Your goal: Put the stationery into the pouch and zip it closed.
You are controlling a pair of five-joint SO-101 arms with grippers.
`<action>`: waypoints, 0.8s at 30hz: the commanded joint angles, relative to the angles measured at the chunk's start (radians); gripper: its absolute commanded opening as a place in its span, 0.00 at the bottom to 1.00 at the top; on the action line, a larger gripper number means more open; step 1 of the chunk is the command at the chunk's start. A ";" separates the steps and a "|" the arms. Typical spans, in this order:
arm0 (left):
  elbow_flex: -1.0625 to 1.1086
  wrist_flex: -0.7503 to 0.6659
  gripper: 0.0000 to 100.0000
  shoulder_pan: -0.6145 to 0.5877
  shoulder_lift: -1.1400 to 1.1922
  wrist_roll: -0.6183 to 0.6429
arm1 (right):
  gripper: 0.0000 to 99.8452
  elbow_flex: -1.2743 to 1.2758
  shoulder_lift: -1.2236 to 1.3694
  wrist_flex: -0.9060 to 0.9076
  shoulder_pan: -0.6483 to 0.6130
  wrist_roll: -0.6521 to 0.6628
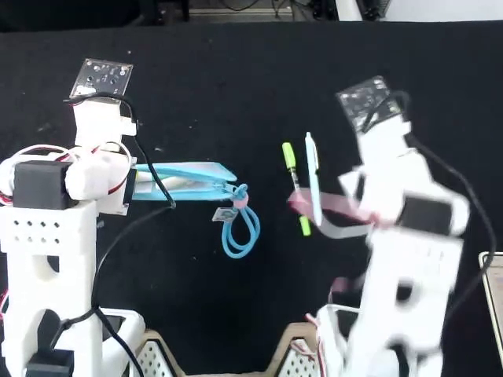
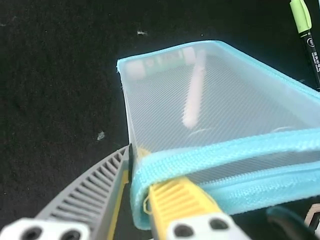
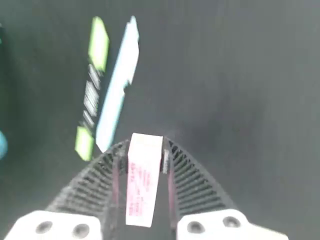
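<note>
We have the translucent pale-blue mesh pouch with a turquoise zip band (image 1: 185, 179) held up over the black worktop (image 1: 236, 78). One of its ends is pinched tight between the left fingers (image 2: 165, 197). The right fingers (image 3: 170, 157) are closed on a small white block with pink print (image 3: 144, 180) — an eraser, by the look of it. They hold it close to the lime-green marker pen (image 1: 295, 188) and the pale-blue pen (image 1: 313, 177), which lie side by side, well apart from the pouch.

We see several ways this could go wrong:

- **Pouch swinging:** it is held at one end only, so a push from the block at the far end could swing or crumple it rather than enter it.
- **Mouth of the pouch:** we cannot tell how far it gapes, and a flat slot would catch the block's corner.
- **Snagging:** the turquoise cord loop (image 1: 240, 228) trails from the end nearest the pens — right on the approach path, we judge — and could snag a finger.
- **Pens rolling:** a low sweep could also nudge the pens and roll them off line.
</note>
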 commanded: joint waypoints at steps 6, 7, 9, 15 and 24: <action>0.010 0.005 0.03 0.004 0.009 -0.005 | 0.01 0.163 -0.435 -0.282 -0.658 -0.341; 0.010 0.005 0.03 0.004 0.009 -0.005 | 0.01 0.206 -0.453 -0.338 -0.704 -0.342; 0.010 0.005 0.03 0.004 0.009 -0.003 | 0.01 0.286 -0.479 -0.442 -0.763 -0.344; 0.012 0.005 0.03 0.002 0.009 -0.002 | 0.01 0.466 -0.499 -0.769 -0.833 -0.388; 0.012 0.006 0.03 0.002 0.009 0.000 | 0.01 0.677 -0.506 -1.200 -0.841 -0.414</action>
